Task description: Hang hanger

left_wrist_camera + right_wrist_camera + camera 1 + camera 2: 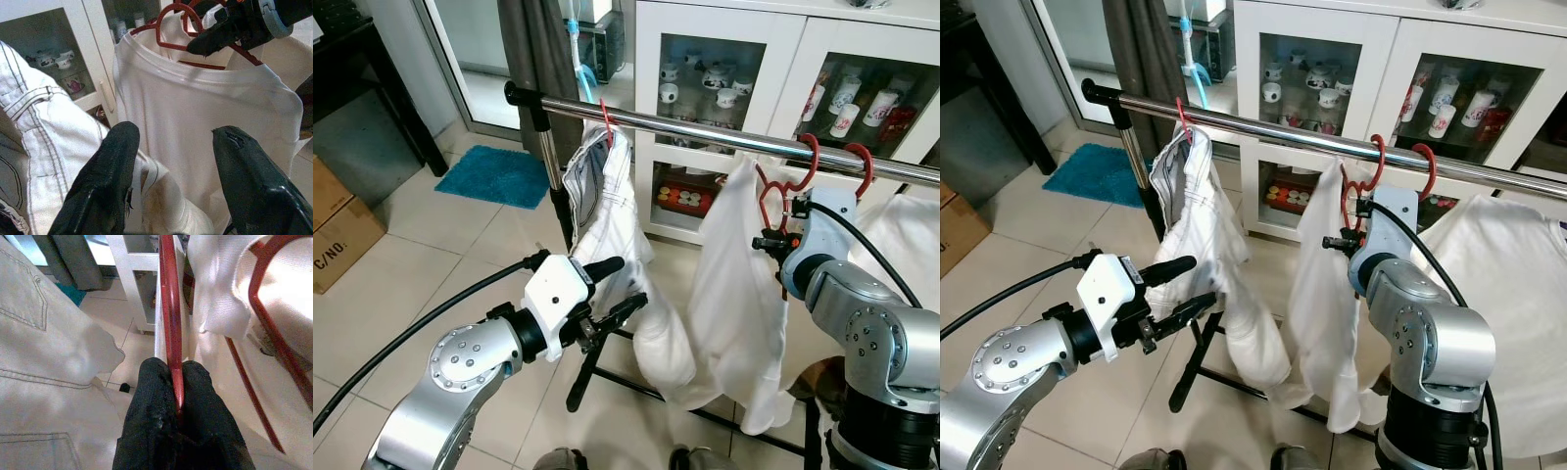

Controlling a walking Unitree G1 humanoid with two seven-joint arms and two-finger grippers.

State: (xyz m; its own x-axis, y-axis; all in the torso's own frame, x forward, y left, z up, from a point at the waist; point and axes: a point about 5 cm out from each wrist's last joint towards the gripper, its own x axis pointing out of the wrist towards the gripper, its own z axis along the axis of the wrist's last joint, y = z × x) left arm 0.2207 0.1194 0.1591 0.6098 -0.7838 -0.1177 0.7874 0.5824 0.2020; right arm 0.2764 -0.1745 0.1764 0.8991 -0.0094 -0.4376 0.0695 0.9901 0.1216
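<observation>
Currently the right gripper (781, 223) has its fingers (161, 416) clamped flat on the red hanger (783, 191), pinching the wire just below the hook. White shirt (734, 294) hangs off it, straight down past the fingertips.

Key relation: the hook sits directly above the fingers, curled up at the chrome rail (705, 130). Looks over the rail already, or right at it; can't confirm it bears weight. Rail's long axis runs crosswise to the fingers, hanger plane roughly across the rail. Right arm is the one on the job; my read is the next move is a small drop and release, if the hook is seated.

Left gripper (612, 289) is well apart, low and to the side, fingers spread wide, holding nothing. Beyond its fingertips: white trousers (607, 196) on another red hanger further along the rail.

Hard to tell:
- second red hook (862, 162) just beyond the held one, close enough to tangle
- hook-to-rail contact blocked by shirt collar and the wrist
- rail's far end cut off at frame edge

Glass cabinet (705, 78) sits behind the rail.
</observation>
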